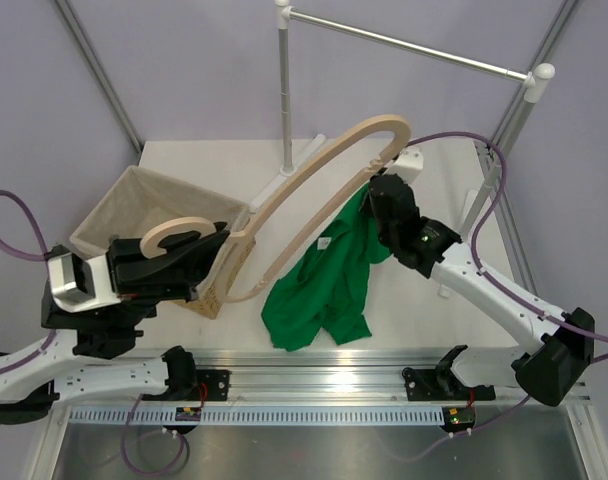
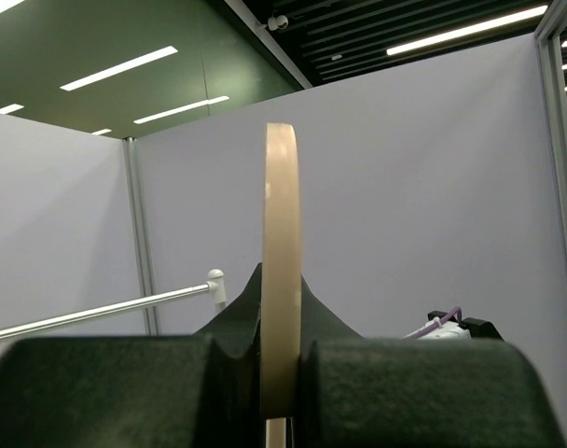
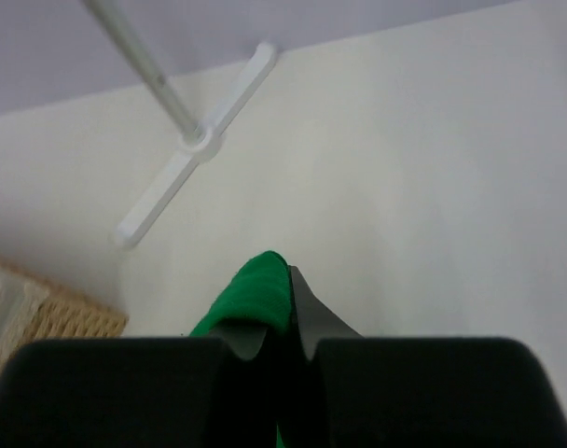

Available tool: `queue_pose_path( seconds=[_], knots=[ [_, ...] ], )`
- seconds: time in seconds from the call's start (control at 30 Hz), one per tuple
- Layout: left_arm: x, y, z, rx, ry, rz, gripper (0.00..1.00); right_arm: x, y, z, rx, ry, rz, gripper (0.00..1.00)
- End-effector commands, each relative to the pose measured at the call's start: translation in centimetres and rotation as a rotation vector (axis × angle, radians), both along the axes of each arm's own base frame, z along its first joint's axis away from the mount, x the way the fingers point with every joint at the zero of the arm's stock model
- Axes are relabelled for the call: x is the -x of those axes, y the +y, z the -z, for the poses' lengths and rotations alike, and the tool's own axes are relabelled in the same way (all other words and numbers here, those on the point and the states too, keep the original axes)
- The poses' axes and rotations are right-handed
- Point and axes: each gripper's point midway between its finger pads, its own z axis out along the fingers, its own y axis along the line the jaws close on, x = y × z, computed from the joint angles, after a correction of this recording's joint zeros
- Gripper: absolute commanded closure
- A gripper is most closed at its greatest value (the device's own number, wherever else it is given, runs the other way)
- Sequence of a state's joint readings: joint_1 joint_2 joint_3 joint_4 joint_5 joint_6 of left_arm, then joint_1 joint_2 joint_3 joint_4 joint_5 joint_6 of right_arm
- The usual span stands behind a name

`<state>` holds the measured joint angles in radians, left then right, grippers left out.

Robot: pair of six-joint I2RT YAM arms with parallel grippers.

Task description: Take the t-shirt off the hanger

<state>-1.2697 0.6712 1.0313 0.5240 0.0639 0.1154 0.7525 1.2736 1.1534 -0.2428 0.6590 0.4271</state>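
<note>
The pale wooden hanger [image 1: 314, 185] slants across the table from lower left to upper right. My left gripper [image 1: 209, 255] is shut on it near its hook [image 1: 179, 232]. In the left wrist view the wood [image 2: 282, 261] stands edge-on between the left gripper's [image 2: 282, 373] fingers. The green t-shirt [image 1: 324, 275] hangs in a bunch from my right gripper [image 1: 379, 200], its lower part heaped on the table. Its top is beside the hanger's far arm; whether they touch I cannot tell. The right wrist view shows a green fold [image 3: 255, 294] pinched in the right gripper [image 3: 282, 313].
A wicker basket [image 1: 114, 205] with a cloth liner stands at the left, under my left gripper. A metal rail [image 1: 404, 45] on a white stand [image 1: 285, 100] crosses the back, its straight bar feet on the table.
</note>
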Motion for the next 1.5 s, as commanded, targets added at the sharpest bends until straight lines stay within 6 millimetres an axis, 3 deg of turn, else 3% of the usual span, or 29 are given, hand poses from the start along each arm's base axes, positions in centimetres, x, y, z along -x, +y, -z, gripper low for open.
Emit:
queue_pose_path(
  seconds=[0.0, 0.03, 0.1, 0.2, 0.4, 0.47, 0.57, 0.67, 0.83, 0.93, 0.97, 1.07, 1.1, 1.17, 1.2, 1.3, 1.47],
  knots=[
    [0.4, 2.7, 0.4, 0.012, 0.027, -0.01, 1.0, -2.5, -4.7, -3.1, -0.016, -0.065, 0.201, 1.0],
    [0.4, 2.3, 1.5, -0.03, 0.037, -0.003, 1.0, -2.9, -5.0, -4.2, -0.018, -0.08, 0.213, 1.0],
    [0.9, 3.0, 2.4, -0.056, 0.053, 0.019, 1.0, -3.6, -5.0, -4.3, 0.014, -0.071, 0.201, 1.0],
    [1.6, 3.5, 3.2, -0.094, 0.064, 0.056, 1.0, -3.4, -3.4, -4.4, -0.006, -0.059, 0.107, 1.0],
    [3.2, 2.8, 7.1, -0.272, 0.102, 0.15, 1.0, -1.2, 1.8, -0.2, -0.089, 0.078, -0.19, 0.99],
    [3.1, 1.8, 9.5, -0.371, 0.147, 0.167, 1.0, -0.1, 3.4, 2.2, -0.1, 0.144, -0.29, 0.84],
    [2.5, 0.7, 12.4, -0.46, 0.228, 0.169, 1.0, 1.0, 4.6, 4.5, -0.088, 0.218, -0.374, 0.51],
    [2.8, 0.5, 14.2, -0.517, 0.266, 0.189, 1.0, 1.8, 4.2, 5.3, -0.036, 0.286, -0.39, 0.39],
    [4.7, 1.6, 14.9, -0.539, 0.263, 0.278, 1.0, 2.6, 2.2, 1.5, 0.009, 0.248, -0.358, 0.3],
    [5.0, 1.4, 16.4, -0.584, 0.291, 0.299, 1.0, 4.0, 1.0, -1.3, 0.052, 0.222, -0.381, 0.21],
    [4.9, 1.2, 16.9, -0.602, 0.313, 0.305, 1.0, 4.8, 0.5, -2.3, 0.062, 0.228, -0.396, 0.14],
    [4.8, 0.4, 18.6, -0.655, 0.372, 0.316, 1.0, 8.2, 0.8, -4.6, 0.069, 0.214, -0.556, 0.05],
    [4.8, 0.2, 19.0, -0.67, 0.384, 0.319, 1.0, 11.0, 1.9, -5.9, 0.044, 0.183, -0.725, 0.04],
    [4.7, -0.1, 19.7, -0.694, 0.396, 0.321, 1.0, 13.9, 2.9, -6.5, 0.025, 0.133, -0.894, 0.04],
    [4.6, -0.2, 19.9, -0.699, 0.399, 0.313, 1.0, 17.3, 3.6, -8.3, -0.026, 0.072, -1.055, 0.04],
    [3.4, -0.4, 20.4, -0.709, 0.43, 0.252, 1.0, 22.2, 4.1, -9.8, -0.071, -0.056, -1.312, 0.04],
    [1.2, -1.1, 21.6, -0.765, 0.483, 0.14, 1.0, 24.6, 4.7, -10.2, -0.104, -0.087, -1.478, 0.04]
  ],
)
